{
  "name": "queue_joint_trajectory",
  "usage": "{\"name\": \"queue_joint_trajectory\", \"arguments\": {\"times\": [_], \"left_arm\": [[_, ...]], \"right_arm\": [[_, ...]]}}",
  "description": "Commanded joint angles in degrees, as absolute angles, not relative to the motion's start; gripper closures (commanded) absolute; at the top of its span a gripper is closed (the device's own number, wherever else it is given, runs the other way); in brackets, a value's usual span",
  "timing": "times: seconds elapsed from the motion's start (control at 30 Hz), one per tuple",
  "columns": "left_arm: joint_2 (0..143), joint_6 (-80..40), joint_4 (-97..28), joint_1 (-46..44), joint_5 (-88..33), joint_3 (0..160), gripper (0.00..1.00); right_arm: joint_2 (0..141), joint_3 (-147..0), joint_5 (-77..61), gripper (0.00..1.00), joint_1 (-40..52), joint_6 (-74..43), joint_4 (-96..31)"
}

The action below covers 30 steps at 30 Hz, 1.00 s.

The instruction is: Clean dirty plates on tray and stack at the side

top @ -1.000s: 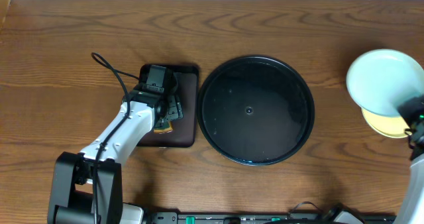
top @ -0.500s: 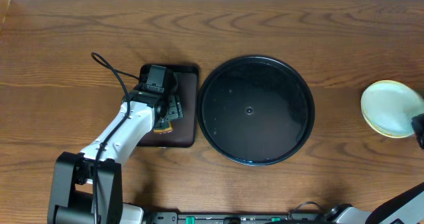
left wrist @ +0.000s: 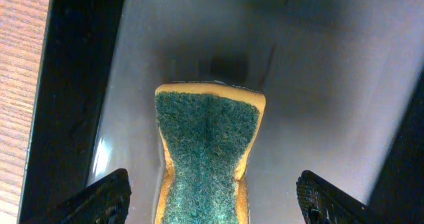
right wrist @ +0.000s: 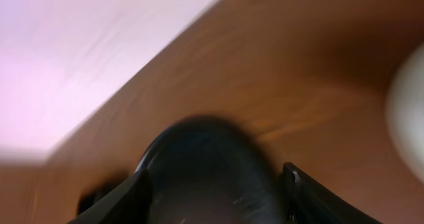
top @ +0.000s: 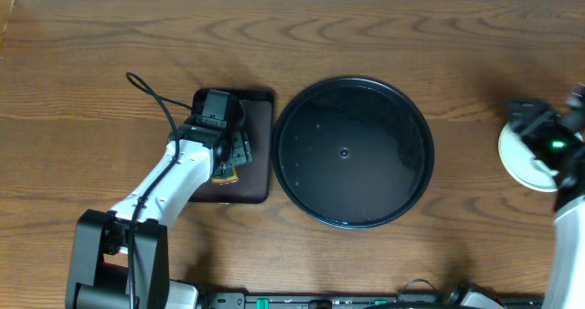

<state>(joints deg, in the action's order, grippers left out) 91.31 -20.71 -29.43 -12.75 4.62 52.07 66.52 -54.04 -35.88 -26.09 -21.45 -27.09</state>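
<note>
The round black tray (top: 344,152) lies mid-table with nothing on it. At the far right edge a stack of pale plates (top: 514,157) rests on the wood, mostly hidden under my right gripper (top: 528,117). That gripper is open and holds nothing. Its wrist view is blurred: the fingers (right wrist: 126,197) stand apart, the black tray (right wrist: 205,164) shows beyond them, and a pale plate edge (right wrist: 405,118) is at the right. My left gripper (left wrist: 212,201) stands open around a green-and-yellow sponge (left wrist: 207,151), not touching it.
The sponge lies on a small dark-brown rectangular tray (top: 258,154) left of the black tray, with the left arm (top: 164,186) reaching over it. A black cable (top: 151,94) loops behind that arm. The table's right edge is close to the plates.
My right gripper set the mint plate down on the yellow one at the right, let go and opened; it now hovers over the stack. The left arm has not moved.
</note>
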Motion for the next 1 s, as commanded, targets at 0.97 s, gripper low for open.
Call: {"name": "queue_joint_trajectory", "arguments": {"times": [0.97], "left_arm": [[91.7, -20.2, -29.5, -12.4, 4.9, 52.4, 0.19]], "right_arm": [[14.9, -34.7, -15.9, 0.01, 3.0, -6.5, -35.5]]}}
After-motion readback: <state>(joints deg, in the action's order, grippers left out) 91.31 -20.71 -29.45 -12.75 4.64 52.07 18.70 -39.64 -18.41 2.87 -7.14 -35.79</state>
